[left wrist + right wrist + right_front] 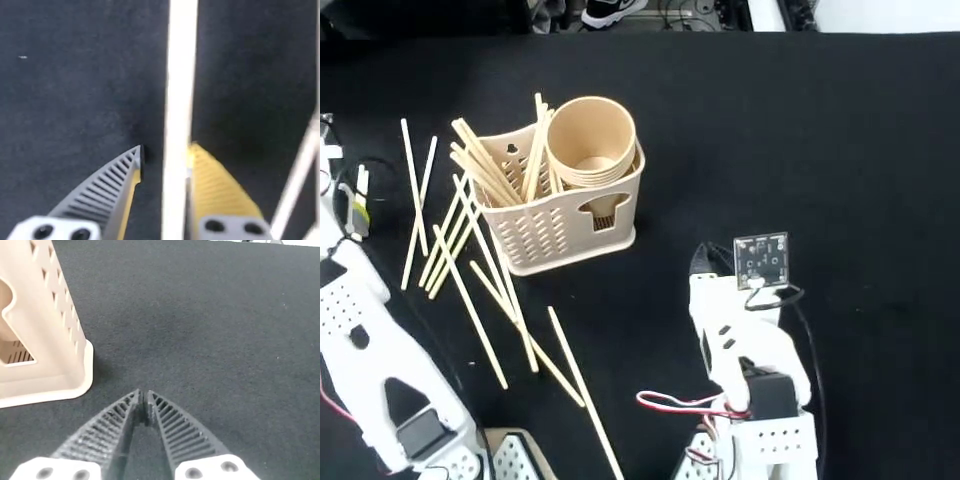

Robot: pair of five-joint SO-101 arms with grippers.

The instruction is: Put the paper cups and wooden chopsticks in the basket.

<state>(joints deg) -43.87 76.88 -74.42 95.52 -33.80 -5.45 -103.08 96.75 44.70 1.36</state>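
Two grippers head the list, taken from the near edge of the table (820,150) outward.

1. Right gripper (144,401). It hangs low over the black cloth with its jaws pressed together and nothing between them. A corner of the basket stands near it, not touching.

2. Left gripper (165,152). The jaws are parted narrowly and straddle one chopstick (180,75) on the cloth. The yellow finger looks to be against the stick and the grey one stands off it, so I judge the stick not yet clamped. A second stick (300,170) lies close by.

3. Loose chopsticks (485,310). About ten are scattered and crossing one another on the table, some in front of the basket and the rest on the side toward the left arm.

4. Basket (560,235). It is beige and slotted, and stands upright beyond both arms. In the end nearer the right arm sits a nested stack of paper cups (592,135). In the other end a bunch of standing chopsticks (485,165) lean outward over the rim.

Status: every paper cup I can see is in the basket, so that part looks finished. The chopsticks seem roughly half done. What remains is the scatter on the cloth, and the stick between the left jaws seems likeliest to go in next.
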